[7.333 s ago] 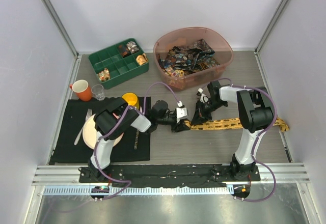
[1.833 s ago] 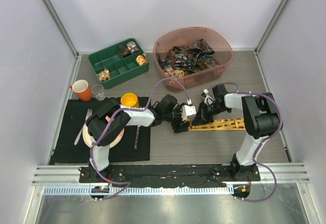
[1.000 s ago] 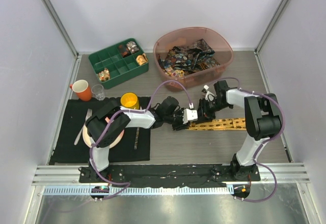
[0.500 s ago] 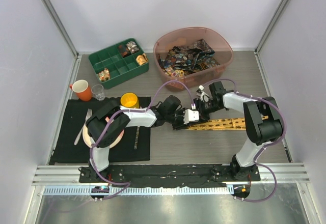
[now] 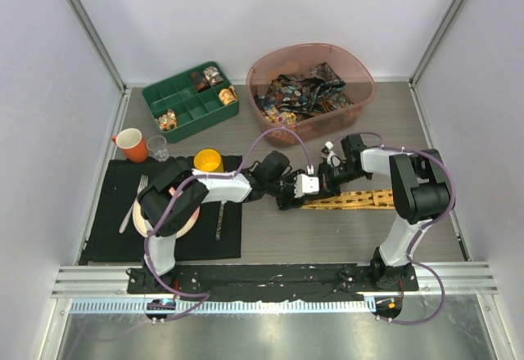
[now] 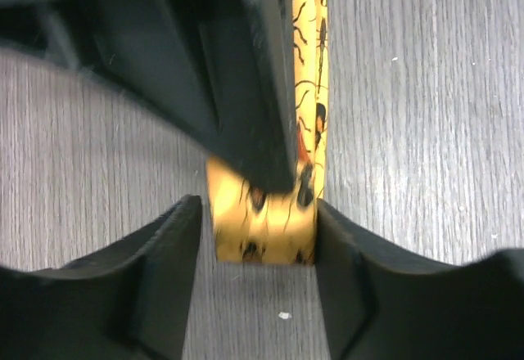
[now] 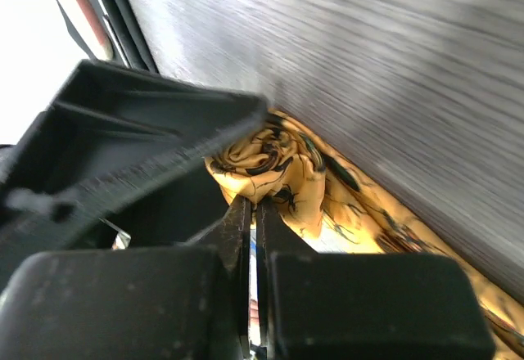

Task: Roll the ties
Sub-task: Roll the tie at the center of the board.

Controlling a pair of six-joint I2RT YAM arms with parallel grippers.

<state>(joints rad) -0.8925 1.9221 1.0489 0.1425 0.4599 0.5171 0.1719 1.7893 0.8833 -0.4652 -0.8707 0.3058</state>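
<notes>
The left arm lies low and stretched out to its right across the surface (image 5: 327, 237), its elbow over the black mat (image 5: 106, 229), with the left gripper (image 5: 295, 200) at the middle of the table. The right arm rises from its base, then folds back towards the left, so the right gripper (image 5: 320, 189) meets the left one nose to nose.

Between them is the yellow tie (image 5: 356, 200). It lies flat on the bare wood with its long axis running left to right, and its left end sits at the two grippers. In the left wrist view, the left fingers (image 6: 155, 294) are spread to about the tie's width and flank that end. One touches an edge of the fabric and the other sits just beside the opposite edge, without squeezing the cloth. In the right wrist view, the right fingers (image 7: 233, 237) are pressed nearly together, leaving only a thin slit, and they pinch the tie where its end is curled into a small roll.

The dark patterned ties (image 5: 299, 90) lie heaped in the pink basin (image 5: 360, 82), well apart at the far side.
</notes>
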